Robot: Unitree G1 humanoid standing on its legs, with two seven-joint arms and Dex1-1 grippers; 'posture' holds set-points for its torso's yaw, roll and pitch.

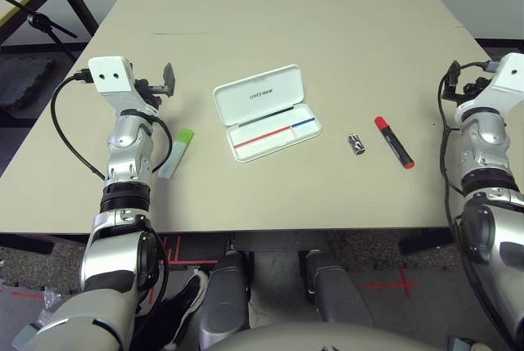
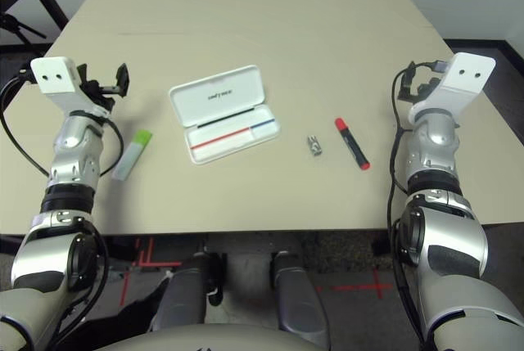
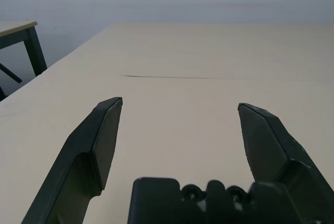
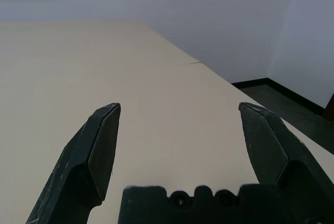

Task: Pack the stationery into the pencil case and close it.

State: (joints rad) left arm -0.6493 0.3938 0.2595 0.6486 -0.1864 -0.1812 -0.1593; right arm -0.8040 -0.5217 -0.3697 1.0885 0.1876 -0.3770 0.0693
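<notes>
The white pencil case lies open in the middle of the table, lid marked "UNITREE" tipped back, with red, blue and black lines inside. A translucent white stick with a lime-green cap rests left of the case. To the case's right lie a tiny silver-black metal piece and a black marker with red ends. My left gripper hovers open and empty above the table, just beyond the stick. My right gripper is raised at the table's right side, open and empty, right of the marker.
The beige table stretches far back with bare surface. A second table and a black stand sit off to the far left. The table's right edge runs close to my right arm.
</notes>
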